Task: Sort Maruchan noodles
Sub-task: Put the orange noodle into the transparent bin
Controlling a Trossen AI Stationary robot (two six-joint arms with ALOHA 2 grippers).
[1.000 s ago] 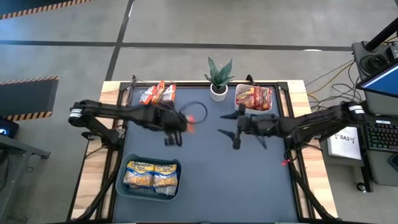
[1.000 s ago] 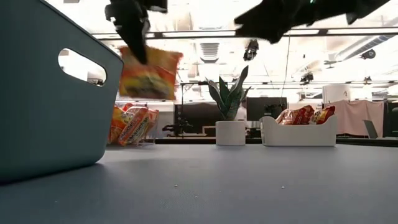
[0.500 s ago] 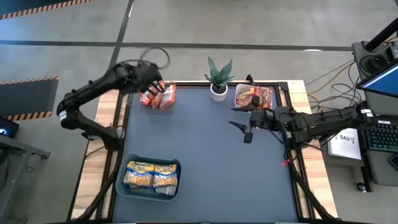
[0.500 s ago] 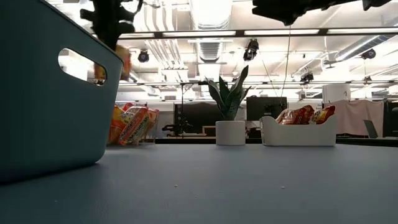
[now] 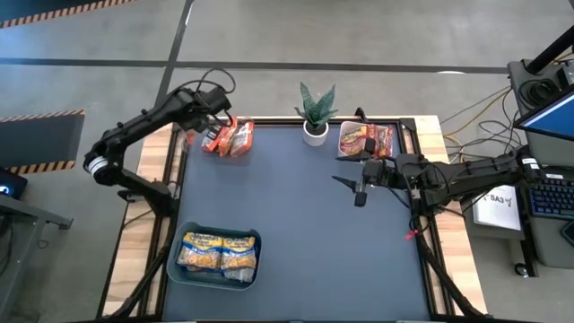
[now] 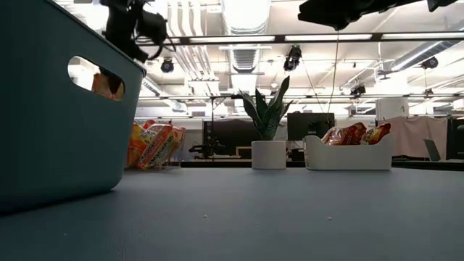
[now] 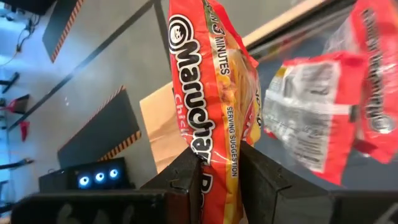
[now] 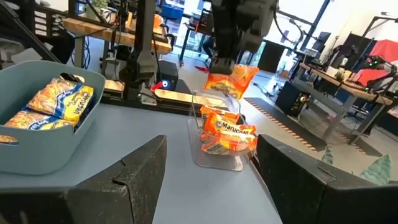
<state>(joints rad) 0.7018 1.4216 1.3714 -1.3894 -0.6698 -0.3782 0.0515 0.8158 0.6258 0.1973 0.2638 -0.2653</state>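
Pinched between the left gripper's (image 7: 219, 171) two dark fingers is an orange Maruchan packet (image 7: 214, 93), gripped at its lower edge and standing up from the jaws, crinkly, with white lettering. It hangs just above the clear bin (image 8: 214, 134) at the table's far left corner, where more orange packets (image 5: 230, 137) lie directly below the gripper. Spread wide and holding nothing, the right gripper (image 5: 359, 182) hovers over the dark mat, just in front of the white bin of red packets (image 5: 366, 141).

Potted plant (image 5: 316, 109) between two packet bins
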